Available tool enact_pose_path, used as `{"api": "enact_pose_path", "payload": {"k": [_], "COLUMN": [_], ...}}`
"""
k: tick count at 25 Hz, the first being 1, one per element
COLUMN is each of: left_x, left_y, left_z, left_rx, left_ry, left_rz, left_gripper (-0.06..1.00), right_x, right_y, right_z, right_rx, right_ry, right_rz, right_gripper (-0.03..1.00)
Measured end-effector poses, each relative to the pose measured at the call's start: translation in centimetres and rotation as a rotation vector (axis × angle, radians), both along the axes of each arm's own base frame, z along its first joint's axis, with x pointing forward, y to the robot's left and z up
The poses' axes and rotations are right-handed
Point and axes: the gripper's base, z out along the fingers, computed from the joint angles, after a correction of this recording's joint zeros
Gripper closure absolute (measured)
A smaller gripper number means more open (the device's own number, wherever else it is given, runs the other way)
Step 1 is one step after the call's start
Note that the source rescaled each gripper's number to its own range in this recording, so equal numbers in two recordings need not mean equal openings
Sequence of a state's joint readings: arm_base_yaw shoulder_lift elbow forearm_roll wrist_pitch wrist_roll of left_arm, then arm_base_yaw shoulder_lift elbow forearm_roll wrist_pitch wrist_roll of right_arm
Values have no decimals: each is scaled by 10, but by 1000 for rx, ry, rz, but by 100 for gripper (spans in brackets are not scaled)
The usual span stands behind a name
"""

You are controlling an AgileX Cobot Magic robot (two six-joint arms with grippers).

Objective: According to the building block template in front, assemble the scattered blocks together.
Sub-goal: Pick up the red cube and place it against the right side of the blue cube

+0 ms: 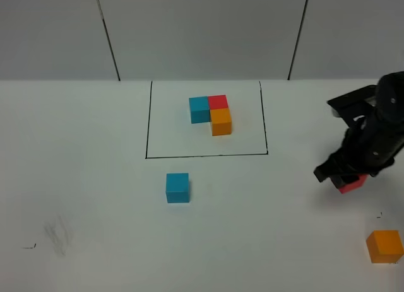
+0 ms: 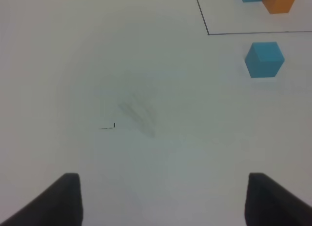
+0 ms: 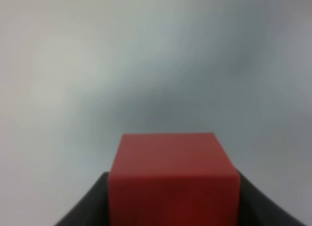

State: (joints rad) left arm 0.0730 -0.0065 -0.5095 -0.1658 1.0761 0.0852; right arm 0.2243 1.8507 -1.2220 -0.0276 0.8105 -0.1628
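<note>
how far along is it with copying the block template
Done: nothing joined yet; no loose blocks touch. In hand: the right jaws are shut on the red block. To do: the blue block sits alone in front of the template, the orange block lies far off at the near right, and the left jaws stand open, empty.

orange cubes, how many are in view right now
2. One orange cube is part of the framed template, set against its red cube. The other orange cube lies alone, near right in the exterior view. None seem hidden.
</note>
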Motion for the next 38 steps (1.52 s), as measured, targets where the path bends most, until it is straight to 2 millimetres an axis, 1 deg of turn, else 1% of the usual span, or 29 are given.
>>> {"api": "enact_pose_path", "payload": {"k": [3, 5, 9, 11, 16, 20, 24, 28, 30, 34, 38], "left_x": [0, 0, 0, 0, 0, 0, 0, 0, 0, 0, 0], "left_y": [0, 0, 0, 0, 0, 0, 0, 0, 0, 0, 0], "left_z": [0, 0, 0, 0, 0, 0, 0, 0, 0, 0, 0], "left_rx": [0, 0, 0, 0, 0, 0, 0, 0, 0, 0, 0], "left_ry": [0, 0, 0, 0, 0, 0, 0, 0, 0, 0, 0], "left_rz": [0, 0, 0, 0, 0, 0, 0, 0, 0, 0, 0], "left_gripper": [-6, -6, -6, -6, -6, -6, -6, -6, -6, -6, -6], "right_x": [1, 1, -4, -8, -16, -21, -29, -35, -34, -31, -30], "right_y": [34, 51, 77, 82, 87, 95, 113, 133, 139, 142, 143], "right_z": [14, 21, 32, 32, 32, 32, 33, 31, 27, 15, 11], "right_rx": [3, 1, 30, 53, 97, 102, 79, 62, 57, 52, 46], "right_ry": [-46, -73, -83, -60, -10, -12, -46, -113, -134, -120, -125], "right_rz": [134, 224, 354, 402, 559, 695, 868, 992, 1019, 1033, 1044], "right_gripper": [97, 97, 97, 97, 97, 97, 97, 97, 97, 97, 97]}}
